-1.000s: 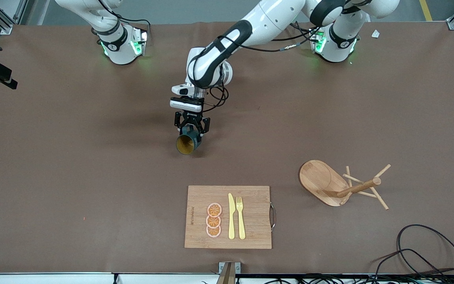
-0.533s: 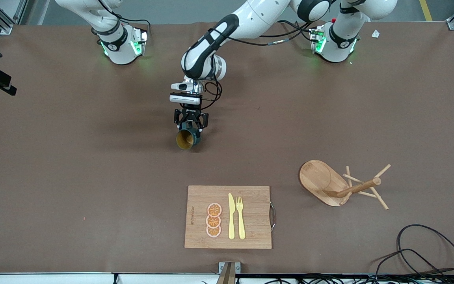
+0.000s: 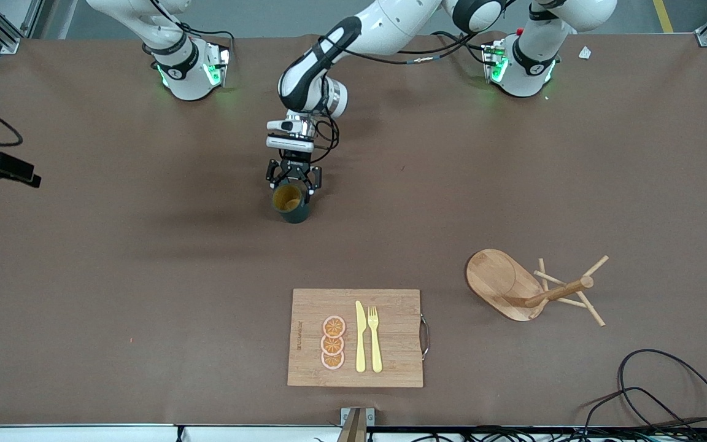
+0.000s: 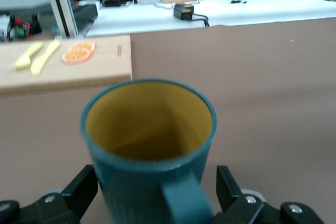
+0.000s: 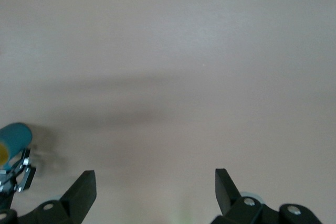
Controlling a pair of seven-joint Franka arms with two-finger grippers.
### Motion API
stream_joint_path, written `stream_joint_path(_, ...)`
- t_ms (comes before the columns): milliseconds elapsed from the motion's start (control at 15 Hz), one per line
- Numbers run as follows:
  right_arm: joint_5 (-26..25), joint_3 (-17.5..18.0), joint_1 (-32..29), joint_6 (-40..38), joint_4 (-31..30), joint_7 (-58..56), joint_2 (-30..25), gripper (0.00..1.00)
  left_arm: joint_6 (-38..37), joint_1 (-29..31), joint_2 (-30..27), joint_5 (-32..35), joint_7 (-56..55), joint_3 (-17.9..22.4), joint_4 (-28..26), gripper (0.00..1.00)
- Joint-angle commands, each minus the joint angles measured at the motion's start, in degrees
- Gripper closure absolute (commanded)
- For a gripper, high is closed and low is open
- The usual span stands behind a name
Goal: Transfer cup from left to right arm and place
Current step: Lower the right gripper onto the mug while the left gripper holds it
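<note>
The cup [image 3: 292, 205], dark teal with a tan-yellow inside, stands upright on the brown table [image 3: 145, 276] near its middle. In the left wrist view the cup [image 4: 149, 140] fills the lower middle of the frame, its handle turned toward the camera. My left gripper [image 3: 294, 186] is low around the cup and open. Its fingers [image 4: 84, 182] stand on either side of the cup with a gap to the wall. My right gripper [image 5: 155, 174] is open and empty over bare table at the right arm's end. Its dark hand [image 3: 3, 169] shows at the edge of the front view. The right wrist view shows the cup [image 5: 13, 140] at a distance.
A wooden cutting board [image 3: 390, 337] with orange slices [image 3: 332, 342], a yellow knife [image 3: 360, 337] and a fork [image 3: 375, 337] lies nearer the front camera than the cup. A wooden mug tree [image 3: 531, 285] lies on its side toward the left arm's end. Black cables [image 3: 666, 393] coil at the corner.
The cup went from tilted in the left gripper's grip to standing upright on the table, and the left gripper opened. The right hand shifted over the table's edge.
</note>
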Motion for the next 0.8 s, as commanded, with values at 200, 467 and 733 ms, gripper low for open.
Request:
stream_joint_path(200, -0.1, 0.9, -0.9, 0.4, -0.4, 1.7, 2.8, 0.0, -9.8, -0.9, -5.3, -18.0, -0.8, -8.1, 0.5, 0.0)
stream_joint_path(467, 0.5, 1.2, 1.2, 6.2, -5.9, 11.0, 3.4, 0.0, -17.4, -0.9, -12.9, -33.6, -0.6, -11.1, 0.5, 0.0)
stream_joint_path(733, 1.0, 1.2, 6.7, 11.7, -12.6, 22.8, 3.0, 0.0, -20.8, 1.6, -22.5, -44.9, -4.1, -11.0, 0.3, 0.0)
